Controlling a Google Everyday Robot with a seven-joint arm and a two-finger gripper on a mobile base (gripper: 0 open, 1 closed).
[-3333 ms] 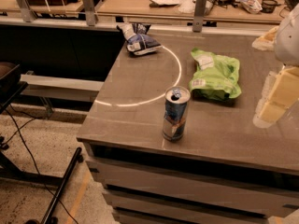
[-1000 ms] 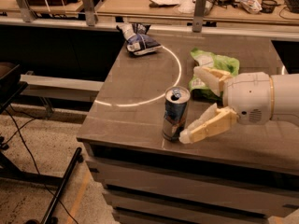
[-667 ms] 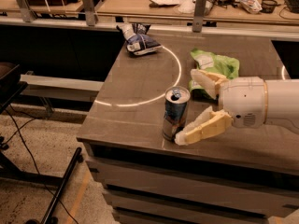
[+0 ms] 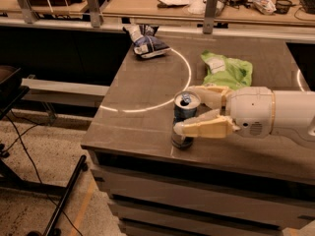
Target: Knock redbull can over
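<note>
The redbull can (image 4: pixel 183 113) stands upright near the front edge of the grey table (image 4: pixel 138 95), its silver top with the pull tab showing. My gripper (image 4: pixel 185 110) reaches in from the right on a white arm (image 4: pixel 275 113). It is open, with its jaws on either side of the can. The near finger (image 4: pixel 204 128) lies across the can's front, touching or almost touching it. The far finger (image 4: pixel 209 95) sits behind the can's top. The middle of the can is hidden by the near finger.
A lime-green snack bag (image 4: pixel 227 70) lies behind the gripper. A dark blue and white snack bag (image 4: pixel 146 41) lies at the table's back left. A cluttered bench (image 4: pixel 197 1) with metal posts runs behind. A black stand leg (image 4: pixel 64 200) is on the floor at left.
The gripper has moved left from the table's right side to the can, and its fingers now straddle it. The can still stands in the same spot.
</note>
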